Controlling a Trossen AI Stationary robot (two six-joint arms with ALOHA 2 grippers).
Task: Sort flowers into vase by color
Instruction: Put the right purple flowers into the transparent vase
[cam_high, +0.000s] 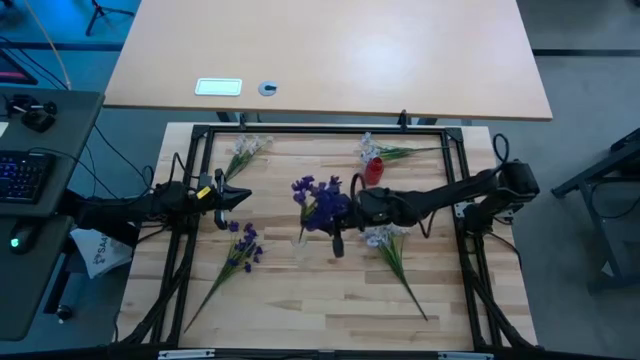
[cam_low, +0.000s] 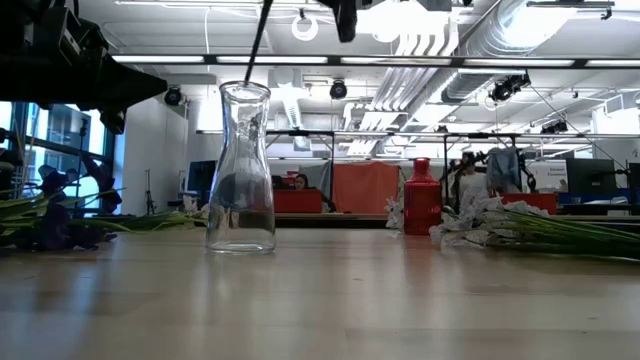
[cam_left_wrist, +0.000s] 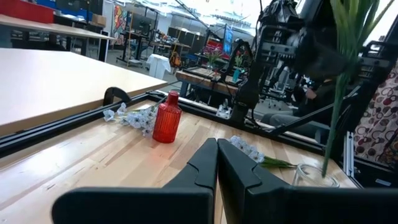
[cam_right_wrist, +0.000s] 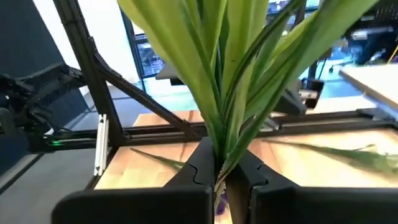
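Note:
My right gripper (cam_right_wrist: 219, 173) is over the table's middle, shut on a purple-blossomed sprig (cam_high: 320, 200). The sprig's thin stem (cam_low: 258, 40) runs down into the mouth of a clear glass carafe (cam_low: 243, 170). The small red vase (cam_high: 373, 170) stands farther back, with a white sprig (cam_high: 385, 150) lying beside it. Lying flat on the table are another white sprig (cam_high: 245, 150), a purple one (cam_high: 240, 245) and a long-stemmed white one (cam_high: 388, 245). My left gripper (cam_high: 238, 195) waits shut at the table's left, touching nothing. My right gripper pinches the purple sprig between its two fingers where the green leaves gather into the stem (cam_right_wrist: 217, 152). The fingers come roughly level from the table's right and lie across the stem. The sprig is roughly upright, lifted off the table, with its lower stem inside the carafe's neck (cam_left_wrist: 324, 163).
A black metal frame (cam_high: 320, 128) borders the wooden table. A pale desk (cam_high: 330, 60) lies beyond the far edge. Bare wood (cam_high: 320, 310) shows along the near side. Lab benches and equipment fill the room behind in the low view.

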